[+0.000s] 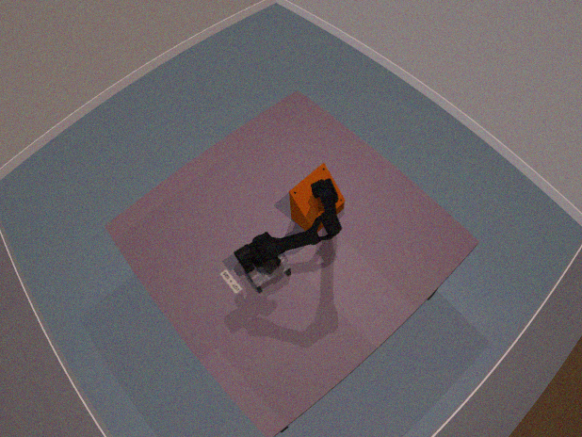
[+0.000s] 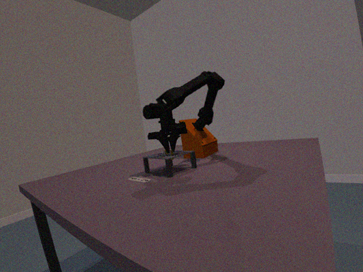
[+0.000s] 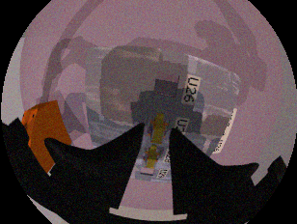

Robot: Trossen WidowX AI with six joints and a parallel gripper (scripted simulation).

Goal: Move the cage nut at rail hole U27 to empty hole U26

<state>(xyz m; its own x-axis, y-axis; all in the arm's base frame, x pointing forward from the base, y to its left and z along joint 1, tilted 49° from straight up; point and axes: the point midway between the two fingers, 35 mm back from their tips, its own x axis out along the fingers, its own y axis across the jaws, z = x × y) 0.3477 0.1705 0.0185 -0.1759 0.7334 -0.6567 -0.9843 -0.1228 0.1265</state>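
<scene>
Jaws of the gripper (image 1: 268,265) (image 2: 170,152) (image 3: 158,127) are a bit apart, holding nothing, near the yellow cage nut (image 3: 158,134) at U27.

Nuts — in rail (image 2: 152,156) (image 3: 96,72) — on table (image 1: 377,264) (image 2: 233,223) (image 3: 193,29)

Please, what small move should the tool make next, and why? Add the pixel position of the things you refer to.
Probably lower slightly, then close: the tool (image 1: 258,269) (image 2: 170,151) (image 3: 158,126) has its fingertips apart near the yellow nut beside the partly hidden U27 label (image 3: 181,126), while hole U26 (image 3: 167,87) looks empty.
</scene>
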